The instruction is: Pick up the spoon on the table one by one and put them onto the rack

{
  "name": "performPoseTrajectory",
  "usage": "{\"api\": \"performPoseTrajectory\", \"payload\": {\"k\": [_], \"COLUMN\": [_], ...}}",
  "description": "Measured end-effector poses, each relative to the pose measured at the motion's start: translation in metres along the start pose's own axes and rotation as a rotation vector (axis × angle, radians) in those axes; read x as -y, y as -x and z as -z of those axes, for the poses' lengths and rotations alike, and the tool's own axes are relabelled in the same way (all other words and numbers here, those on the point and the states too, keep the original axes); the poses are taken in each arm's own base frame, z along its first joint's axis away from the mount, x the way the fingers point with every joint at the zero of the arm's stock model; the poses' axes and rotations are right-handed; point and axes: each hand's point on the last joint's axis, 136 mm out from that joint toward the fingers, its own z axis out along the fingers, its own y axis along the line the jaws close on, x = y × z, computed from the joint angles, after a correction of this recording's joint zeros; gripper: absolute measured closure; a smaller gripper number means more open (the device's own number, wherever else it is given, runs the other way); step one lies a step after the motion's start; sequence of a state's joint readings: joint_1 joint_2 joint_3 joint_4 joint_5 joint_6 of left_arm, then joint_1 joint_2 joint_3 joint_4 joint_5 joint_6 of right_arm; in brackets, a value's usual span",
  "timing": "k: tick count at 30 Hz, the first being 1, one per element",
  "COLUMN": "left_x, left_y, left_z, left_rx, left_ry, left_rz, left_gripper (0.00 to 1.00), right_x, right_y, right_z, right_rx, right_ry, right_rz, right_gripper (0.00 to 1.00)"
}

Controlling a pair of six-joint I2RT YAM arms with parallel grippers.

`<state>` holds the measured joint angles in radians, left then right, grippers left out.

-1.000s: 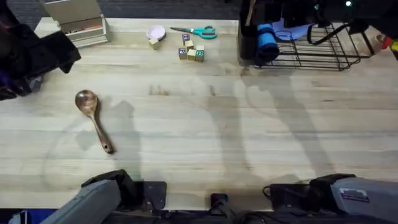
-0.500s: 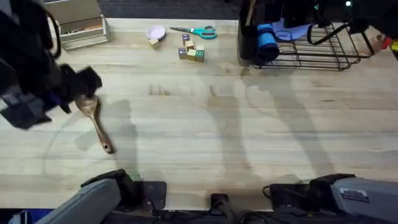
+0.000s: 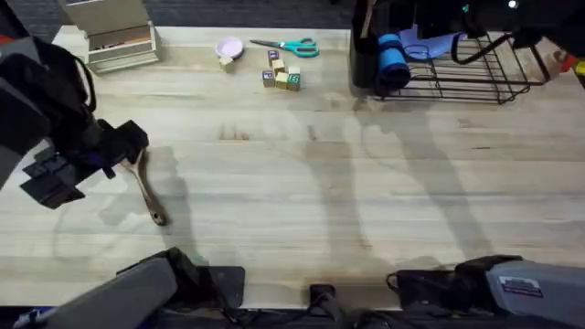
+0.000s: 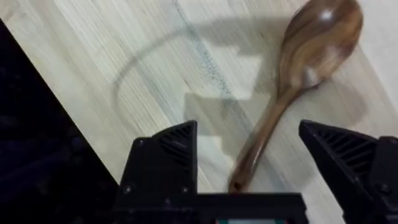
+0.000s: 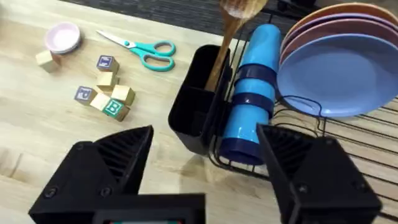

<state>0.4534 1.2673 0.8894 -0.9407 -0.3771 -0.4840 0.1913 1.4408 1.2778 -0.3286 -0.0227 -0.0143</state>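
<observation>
Spoon [image 3: 148, 190] bowl hidden beneath the left arm [image 3: 55, 137] in overhead view.

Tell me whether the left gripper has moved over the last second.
Yes. The left gripper has swung in from the table's left edge, rightward and nearer the camera, over the spoon, its fingers open.

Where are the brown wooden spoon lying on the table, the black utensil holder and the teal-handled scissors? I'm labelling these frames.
brown wooden spoon [image 4: 323, 31]: left wrist view, bowl.
black utensil holder [image 5: 194, 99]: right wrist view, side wall.
teal-handled scissors [image 5: 155, 55]: right wrist view, handle loops.
</observation>
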Motion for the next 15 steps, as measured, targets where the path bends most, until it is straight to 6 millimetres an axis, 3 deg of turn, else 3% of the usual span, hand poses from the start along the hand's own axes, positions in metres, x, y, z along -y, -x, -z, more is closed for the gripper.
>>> {"api": "performPoseTrajectory", "payload": {"k": [6, 15], "left_x": [0.008, 0.037], "left_y": [-0.003, -0.004], "left_z": [-0.017, -0.037], "left_rx": [-0.046, -0.086], "left_ry": [0.012, -0.087], "left_rz": [-0.063, -0.189], "left_gripper": [0.005, 0.030], "right_x": [0.000, 0.000], "right_y": [0.000, 0.000], "right_z": [0.000, 0.000], "right_rx": [0.000, 0.000], "right_ry": [0.000, 0.000], "right_rz": [0.000, 0.000], "right_gripper": [0.005, 0.004]}}
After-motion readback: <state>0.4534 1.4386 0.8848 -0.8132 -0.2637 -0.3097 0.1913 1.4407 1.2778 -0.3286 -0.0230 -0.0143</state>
